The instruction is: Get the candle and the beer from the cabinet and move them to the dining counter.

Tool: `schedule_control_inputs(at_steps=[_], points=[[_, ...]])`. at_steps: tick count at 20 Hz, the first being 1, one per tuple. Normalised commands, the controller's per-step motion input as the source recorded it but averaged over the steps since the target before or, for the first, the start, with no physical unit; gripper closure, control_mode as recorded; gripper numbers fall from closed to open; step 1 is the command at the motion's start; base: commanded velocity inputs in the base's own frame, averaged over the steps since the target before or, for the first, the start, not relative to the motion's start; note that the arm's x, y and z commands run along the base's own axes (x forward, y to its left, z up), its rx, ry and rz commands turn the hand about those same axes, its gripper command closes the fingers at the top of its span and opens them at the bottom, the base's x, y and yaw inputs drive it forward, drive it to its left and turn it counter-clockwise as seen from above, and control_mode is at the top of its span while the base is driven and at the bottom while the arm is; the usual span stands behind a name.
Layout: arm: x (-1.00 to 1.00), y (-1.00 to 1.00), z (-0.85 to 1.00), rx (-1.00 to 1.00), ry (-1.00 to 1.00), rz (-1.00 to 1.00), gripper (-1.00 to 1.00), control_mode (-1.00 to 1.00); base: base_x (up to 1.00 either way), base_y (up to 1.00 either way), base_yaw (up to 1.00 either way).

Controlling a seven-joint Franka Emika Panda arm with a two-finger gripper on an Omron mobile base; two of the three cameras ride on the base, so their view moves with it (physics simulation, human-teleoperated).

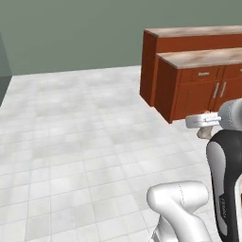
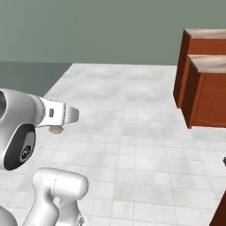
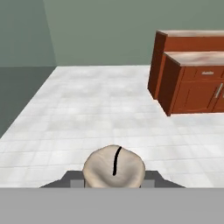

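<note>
The small pale grey-white stubby candle (image 3: 114, 168) is sitting at the bottom centre of the hand view, its dark wick curving up from its rounded top, and the hand (image 3: 113, 180) is gripping it, with the dark finger tips (image 3: 75, 180) showing just beside it on either side. In the left base view, the same candle (image 1: 205, 132) is peeking out as a pale lump at the right edge of the frame, under the white end of the arm. In the right base view it (image 2: 55, 129) is showing at the middle left, just below the white wrist.

A red-brown wooden counter with a beige marbled stone worktop (image 1: 198, 57) is standing in the upper right of the left base view, with drawers and doors carrying grey handles; a taller section of the same wood is rising behind it. The same unit (image 3: 199, 57) is lying at the upper right of the hand view. A pale grey tiled floor (image 1: 71, 142) is spreading across the rest of the frame, meeting a grey-green wall (image 2: 97, 31) along the top.
</note>
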Motion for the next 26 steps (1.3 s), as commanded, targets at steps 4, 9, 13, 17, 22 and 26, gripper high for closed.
schedule_control_inputs(at_steps=[4,9,13,17,22,26], points=[[0.00,0.00,0.00,0.00,0.00,0.00,1.00,1.00,1.00,0.60,-0.04],[0.00,0.00,0.00,0.00,0.00,0.00,1.00,1.00,1.00,0.49,0.00],[0.00,0.00,0.00,0.00,0.00,0.00,1.00,1.00,1.00,0.09,0.02],[0.00,0.00,0.00,0.00,0.00,0.00,1.00,1.00,1.00,0.00,0.07],[0.00,0.00,0.00,0.00,0.00,0.00,1.00,1.00,1.00,0.00,0.10],[0.00,0.00,0.00,0.00,0.00,0.00,1.00,1.00,1.00,-0.01,0.11]])
